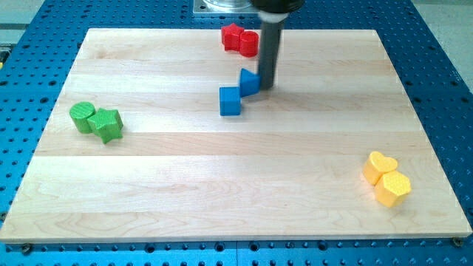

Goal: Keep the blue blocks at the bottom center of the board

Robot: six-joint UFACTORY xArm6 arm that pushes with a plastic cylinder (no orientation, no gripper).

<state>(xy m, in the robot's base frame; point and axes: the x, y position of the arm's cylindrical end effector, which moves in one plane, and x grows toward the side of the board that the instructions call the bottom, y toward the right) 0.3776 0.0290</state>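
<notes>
Tip of my rod, a single rod with nothing to pinch, touches the upper blue block; the lower blue cube sits beside. I should push both steadily toward the view's bottom center.

The board was pale wood, smooth and matt, its grain running in long strips. Beneath it lay a blue perforated metal table. The blue cube looked like matt plastic, and the rod was dark with a slight sheen.
</notes>
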